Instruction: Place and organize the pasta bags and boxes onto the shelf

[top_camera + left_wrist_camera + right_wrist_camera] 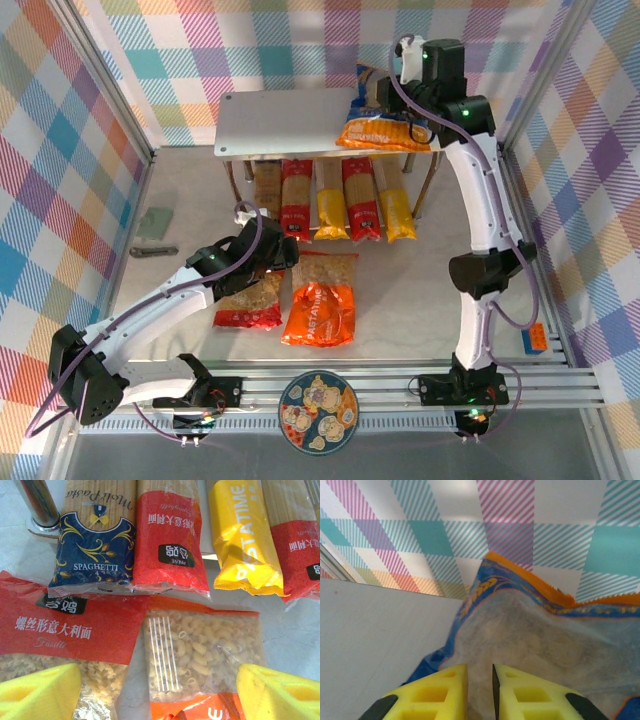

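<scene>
Plainly, the step in hand is loading the bags, with one up and two to go.

- The counter (420, 290) carries everything; the shelf (285, 122) stands at its 12 o'clock edge, and most of its grey board is bare from the middle out to 9 o'clock.
- Five spaghetti packs (331, 208) lie side by side beneath the board, their near ends poking out toward 6 o'clock; none is on top.
- The blue bag (385, 128) lies on the shelf's 3 o'clock end. The red bag (250, 305) and orange bag (322, 305) lie flat mid-counter, touching or nearly so, just at 6 o'clock of the packs.
- The right pincer (388, 98) sits at the blue bag's 12 o'clock end, fingers almost together; I cannot tell whether film is nipped between them.
- The left pincer (160, 695) hangs with fingers wide apart, straddling the seam between the red and orange bags.
- Next, I judge, the left arm must centre over one bag, come down, pinch the crinkly film and carry it to the bare board.
</scene>
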Controlling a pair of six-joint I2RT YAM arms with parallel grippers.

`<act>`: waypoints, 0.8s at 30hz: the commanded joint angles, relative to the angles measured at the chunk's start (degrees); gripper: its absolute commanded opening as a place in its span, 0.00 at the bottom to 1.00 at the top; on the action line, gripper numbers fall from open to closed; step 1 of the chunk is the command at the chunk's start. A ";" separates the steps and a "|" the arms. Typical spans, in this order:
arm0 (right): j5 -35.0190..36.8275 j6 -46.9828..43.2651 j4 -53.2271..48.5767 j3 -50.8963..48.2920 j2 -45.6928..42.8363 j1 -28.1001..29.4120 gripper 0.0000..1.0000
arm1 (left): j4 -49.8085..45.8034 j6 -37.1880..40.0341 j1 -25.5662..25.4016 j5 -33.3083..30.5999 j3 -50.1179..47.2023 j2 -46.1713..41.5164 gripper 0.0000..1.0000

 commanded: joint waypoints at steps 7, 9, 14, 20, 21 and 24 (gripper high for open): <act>-1.05 1.67 -3.77 1.30 3.57 -2.64 0.39 | -0.81 0.55 0.74 -0.73 1.06 0.67 0.81; -1.55 2.03 -2.88 1.21 3.06 -2.91 0.47 | -0.82 0.49 0.74 -0.67 1.00 0.72 0.81; -5.39 4.23 1.18 1.21 1.07 -3.93 0.58 | -0.82 0.11 0.75 -0.72 0.49 -0.07 0.81; -11.81 4.45 5.90 0.33 -2.88 -4.07 0.67 | -1.08 -0.04 0.75 -1.53 -0.50 -1.38 0.81; -12.33 4.20 6.58 0.13 -3.69 -4.07 0.69 | -1.13 -0.05 0.74 -1.66 -0.64 -1.52 0.81; -12.77 3.43 8.05 -0.89 -5.96 -4.07 0.72 | -1.09 0.09 0.74 -1.89 -1.16 -1.91 0.81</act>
